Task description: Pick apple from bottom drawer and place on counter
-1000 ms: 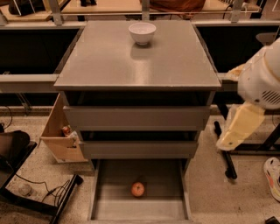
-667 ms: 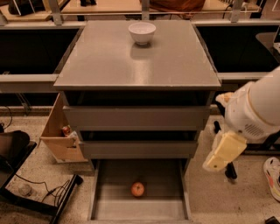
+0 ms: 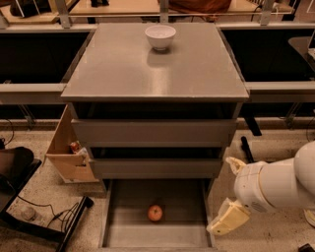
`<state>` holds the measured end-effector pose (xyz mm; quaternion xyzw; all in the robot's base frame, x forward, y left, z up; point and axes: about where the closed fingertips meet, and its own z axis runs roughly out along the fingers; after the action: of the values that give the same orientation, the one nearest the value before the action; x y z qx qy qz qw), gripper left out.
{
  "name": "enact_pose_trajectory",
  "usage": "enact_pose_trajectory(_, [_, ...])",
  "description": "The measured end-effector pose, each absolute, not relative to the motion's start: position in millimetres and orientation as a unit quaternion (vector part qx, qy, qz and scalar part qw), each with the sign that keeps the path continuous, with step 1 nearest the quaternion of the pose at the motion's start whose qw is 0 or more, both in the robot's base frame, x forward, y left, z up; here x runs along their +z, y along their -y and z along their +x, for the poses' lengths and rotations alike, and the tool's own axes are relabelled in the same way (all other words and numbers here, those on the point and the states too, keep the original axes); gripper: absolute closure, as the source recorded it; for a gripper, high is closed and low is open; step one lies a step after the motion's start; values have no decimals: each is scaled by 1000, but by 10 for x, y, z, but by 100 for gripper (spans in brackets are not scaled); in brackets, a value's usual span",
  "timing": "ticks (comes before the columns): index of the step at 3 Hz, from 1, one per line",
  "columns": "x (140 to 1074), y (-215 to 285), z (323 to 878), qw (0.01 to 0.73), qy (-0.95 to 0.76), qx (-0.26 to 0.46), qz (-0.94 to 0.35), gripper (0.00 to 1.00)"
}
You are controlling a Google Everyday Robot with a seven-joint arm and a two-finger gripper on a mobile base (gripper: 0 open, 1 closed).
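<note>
Lower and further left than a second ago, the robot's white arm (image 3: pixel 275 184) has swung in from the right edge, and its tool (image 3: pixel 227 220) now hangs at lower right of the frame, just beside the right rim of the bottom drawer (image 3: pixel 123 235). The tool is wide open; it holds nothing that we can see.

We look down on a grey cabinet standing on a speckled floor (image 3: pixel 273 147), with a pale wooden tabletop (image 3: pixel 128 7) along the top edge. A white bowl (image 3: pixel 160 37) sits near the back of the counter (image 3: pixel 147 74).

Below the counter, two drawer fronts (image 3: pixel 153 133) are shut. The bottom drawer is pulled out, and the apple (image 3: pixel 155 212) lies alone near its middle, well apart from the tool.

At left centre an open cardboard box (image 3: pixel 66 160) leans against the cabinet, and cables (image 3: pixel 51 216) trail across the lower left corner.
</note>
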<state>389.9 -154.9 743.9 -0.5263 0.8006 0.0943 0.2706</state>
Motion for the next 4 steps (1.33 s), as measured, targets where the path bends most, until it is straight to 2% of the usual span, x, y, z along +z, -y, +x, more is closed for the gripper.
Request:
enact_pose_trajectory(1, [7378,1577,4057,302,-801,76,-511,0])
enact_pose_trajectory(2, [7381,1576,4059,302,-801,76,-511,0])
enact_pose_trajectory(3, [7136,1444,4210,301,-795,80,-521,0])
enact_pose_trajectory(4, [6507,1230,4432,305,-790,105,-521,0])
